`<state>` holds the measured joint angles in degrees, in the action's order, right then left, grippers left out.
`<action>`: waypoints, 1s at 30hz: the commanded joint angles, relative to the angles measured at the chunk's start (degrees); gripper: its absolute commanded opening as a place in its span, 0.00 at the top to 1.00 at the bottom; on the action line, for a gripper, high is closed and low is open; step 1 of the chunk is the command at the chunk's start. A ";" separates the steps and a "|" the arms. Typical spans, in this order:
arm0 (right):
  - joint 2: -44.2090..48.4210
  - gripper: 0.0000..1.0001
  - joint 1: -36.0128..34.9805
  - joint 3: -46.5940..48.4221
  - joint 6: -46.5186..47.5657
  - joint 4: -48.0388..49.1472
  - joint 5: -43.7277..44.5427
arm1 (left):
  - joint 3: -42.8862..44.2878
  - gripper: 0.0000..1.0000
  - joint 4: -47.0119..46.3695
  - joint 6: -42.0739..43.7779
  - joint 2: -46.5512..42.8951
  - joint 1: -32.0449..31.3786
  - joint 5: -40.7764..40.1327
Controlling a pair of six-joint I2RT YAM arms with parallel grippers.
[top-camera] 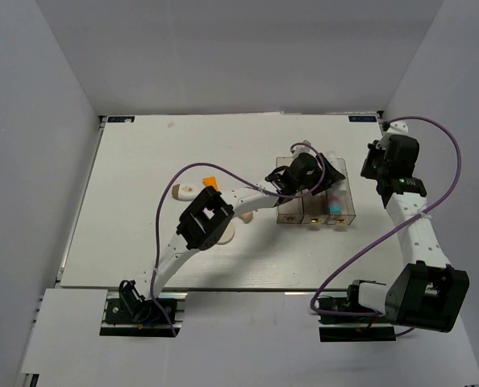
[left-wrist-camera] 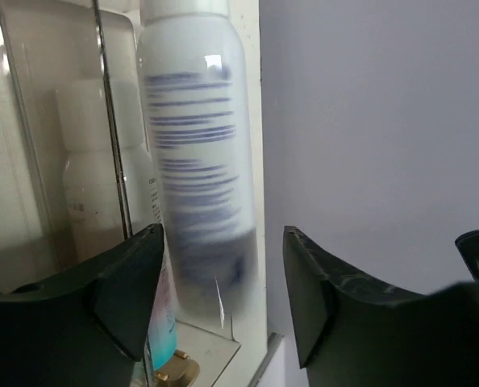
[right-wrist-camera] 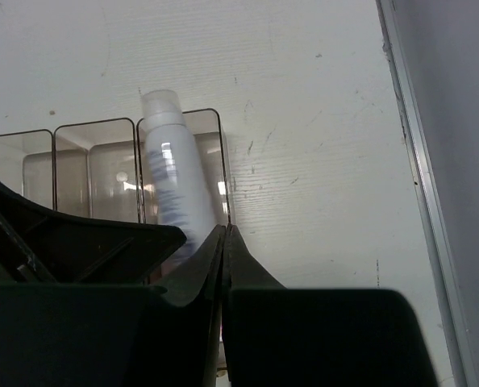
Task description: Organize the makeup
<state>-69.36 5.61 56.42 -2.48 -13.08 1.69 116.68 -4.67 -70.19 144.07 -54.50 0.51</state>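
A white bottle with blue print (left-wrist-camera: 195,161) stands tilted in an end compartment of the clear organizer (left-wrist-camera: 54,121), its image blurred. My left gripper (left-wrist-camera: 223,266) is open just above it, and the bottle's lower part shows between and beyond the fingers. A pink-and-blue bottle (left-wrist-camera: 165,322) sits beside it. From the right wrist the same white bottle (right-wrist-camera: 171,169) leans in the organizer (right-wrist-camera: 94,161). My right gripper (right-wrist-camera: 226,234) is shut and empty, to the right of the organizer (top-camera: 346,216). An orange tube (top-camera: 210,182) and a peach sponge (top-camera: 245,216) lie on the table to the left.
The pink-and-blue bottle's white upper part shows through the organizer's clear divider. A beige round item (top-camera: 226,235) lies partly under the left arm. The left arm (top-camera: 207,222) stretches across the table middle. The table's right edge (right-wrist-camera: 421,201) and the grey wall are near the right gripper.
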 commanded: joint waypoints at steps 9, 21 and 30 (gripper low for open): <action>1.86 1.00 0.20 -0.17 -0.16 2.18 -1.08 | 2.50 0.28 -0.43 1.02 -4.14 -0.70 -0.60; 5.29 0.54 0.02 -0.70 12.66 1.13 -39.10 | -17.86 0.64 -7.46 16.83 -27.42 2.38 -7.72; -6.13 0.55 -13.64 5.28 30.95 -13.90 -51.04 | -49.16 0.74 11.67 18.69 -61.16 9.67 -17.63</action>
<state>-72.79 -0.23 59.27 20.18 -21.52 -46.00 73.93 -4.82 -52.95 92.12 -47.31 -10.92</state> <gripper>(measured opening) 0.457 0.239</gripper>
